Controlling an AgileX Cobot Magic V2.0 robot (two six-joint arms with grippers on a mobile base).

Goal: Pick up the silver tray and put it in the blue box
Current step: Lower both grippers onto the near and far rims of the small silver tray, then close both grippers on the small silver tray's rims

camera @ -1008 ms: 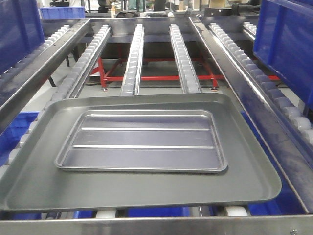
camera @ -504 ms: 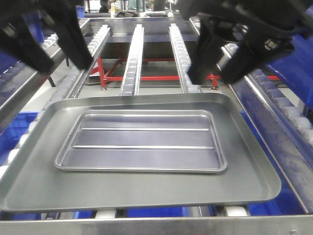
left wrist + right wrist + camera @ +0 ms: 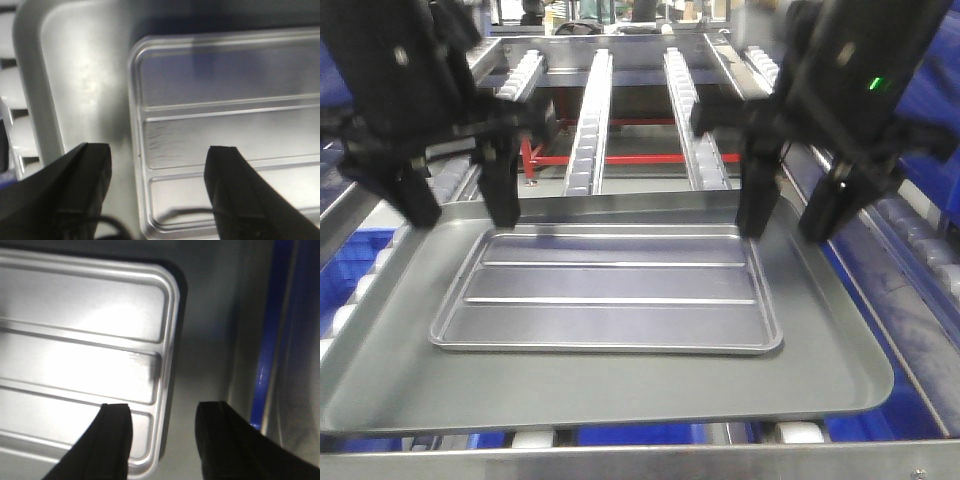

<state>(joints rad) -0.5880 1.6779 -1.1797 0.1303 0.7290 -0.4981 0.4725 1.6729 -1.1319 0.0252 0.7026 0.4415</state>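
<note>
**A:** So, where is the silver tray [image 3: 605, 290] sitting?

**B:** It lies flat inside the larger grey tray [image 3: 620, 390], a little toward that tray's far side. Its two long ridges run left to right. The grey tray rests on the roller rails [image 3: 592, 100] at the near end of the rack.

**A:** And the left gripper [image 3: 460, 212]?

**B:** It is spread wide with nothing in it, and it hangs over the far-left corner of the trays. From the wrist camera, one of its fingers [image 3: 227, 195] is above the silver tray's floor. The other is above the grey tray, so the silver tray's left rim falls between them.

**A:** Is the right gripper [image 3: 787, 228] the same?

**B:** Much the same. It is wide apart and holds nothing, over the far-right corner. The silver tray's right rim runs between its fingers [image 3: 114, 440].

**A:** Are the tips touching metal?

**B:** I cannot tell, because both arms are blurred in the front view.

**A:** Is there anything blue?

**B:** A blue crate [image 3: 355, 255] shows below the rails at the left. There is more blue plastic under the near edge and up at the far right.
</note>
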